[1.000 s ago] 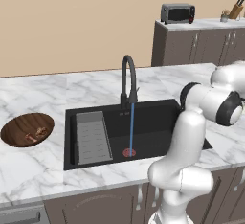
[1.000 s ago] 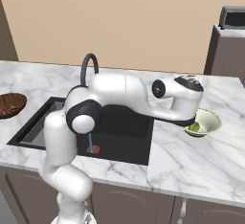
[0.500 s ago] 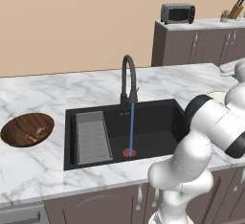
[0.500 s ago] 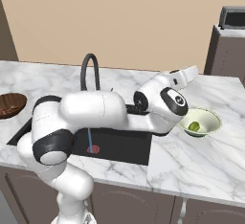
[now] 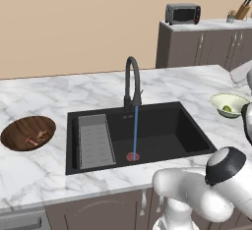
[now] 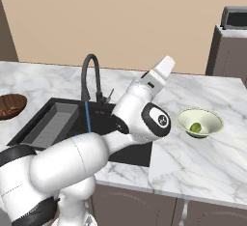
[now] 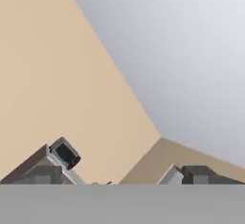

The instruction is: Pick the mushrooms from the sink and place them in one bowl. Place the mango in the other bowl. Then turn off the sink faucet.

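The gripper (image 7: 123, 177) is standing with its jaws spread wide, and nothing is sitting between them; in the hand view the two dark fingertips (image 7: 45, 173) are rising at the bottom against a tan wall and a pale grey surface beyond it, with the toaster oven (image 7: 65, 154) appearing small and tilted just beside the left tip. In the right base view the white hand is pointing up and away to the far right, above the counter (image 6: 202, 167) between the sink (image 6: 62, 123) and the pale cream-green bowl (image 6: 199, 122).

The mango (image 6: 196, 127) is lying inside that pale bowl, to the right of the sink. In the left base view the same bowl (image 5: 229, 104) is sitting near the right edge with the yellow-green fruit (image 5: 227, 108) in it.

The wooden bowl (image 5: 28, 132) is resting on the counter to the left of the sink, well apart from the arm, and the mushrooms (image 5: 39, 136) are lying in it as small brown shapes.

The sink faucet (image 5: 132, 83) is standing at the far edge of the black basin, and a thin blue stream (image 5: 135, 131) is falling from its spout onto the red drain (image 5: 133, 156). The grey ribbed tray (image 5: 95, 140) is lying in the left part of the basin.

The arm's big white link is crossing the near side of the sink in the right base view, hiding part of it.
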Motion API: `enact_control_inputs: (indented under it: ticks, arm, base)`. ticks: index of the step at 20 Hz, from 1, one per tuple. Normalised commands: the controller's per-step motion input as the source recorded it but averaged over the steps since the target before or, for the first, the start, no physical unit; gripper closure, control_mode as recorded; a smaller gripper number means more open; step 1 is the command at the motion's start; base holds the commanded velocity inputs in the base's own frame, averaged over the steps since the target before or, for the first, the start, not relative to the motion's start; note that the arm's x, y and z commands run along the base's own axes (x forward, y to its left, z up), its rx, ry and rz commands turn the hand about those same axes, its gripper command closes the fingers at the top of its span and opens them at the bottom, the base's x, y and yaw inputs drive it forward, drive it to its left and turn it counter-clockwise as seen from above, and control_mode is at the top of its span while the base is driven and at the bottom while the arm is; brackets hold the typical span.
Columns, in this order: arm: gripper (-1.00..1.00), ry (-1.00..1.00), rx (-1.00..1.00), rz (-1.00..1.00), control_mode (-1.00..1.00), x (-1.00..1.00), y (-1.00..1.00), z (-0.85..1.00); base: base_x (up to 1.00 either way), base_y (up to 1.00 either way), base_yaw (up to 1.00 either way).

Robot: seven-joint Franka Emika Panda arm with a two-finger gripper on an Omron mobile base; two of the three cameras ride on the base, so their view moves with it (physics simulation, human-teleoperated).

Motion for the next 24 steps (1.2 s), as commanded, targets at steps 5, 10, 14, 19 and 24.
enact_control_inputs:
  ticks: [5,10,14,19,24]
  arm:
    - [-1.0,0.01,-0.25,0.17,-1.0,-0.87,0.68,0.84]
    - [-1.0,0.04,-0.18,0.09,-1.0,-0.65,0.39,0.81]
    - [-1.0,0.4,0.08,0.0,-1.0,-0.73,0.03,0.97]
    - [-1.0,0.68,0.22,0.0,-1.0,-0.81,0.0,1.0]
    - [-1.0,0.71,0.22,0.04,-1.0,-0.89,0.0,1.0]
  base:
    - [0.0,0.0,0.0]
    - [0.0,0.0,0.0]
    - [0.0,0.0,0.0]
    - [0.0,0.0,0.0]
    - [0.0,0.0,0.0]
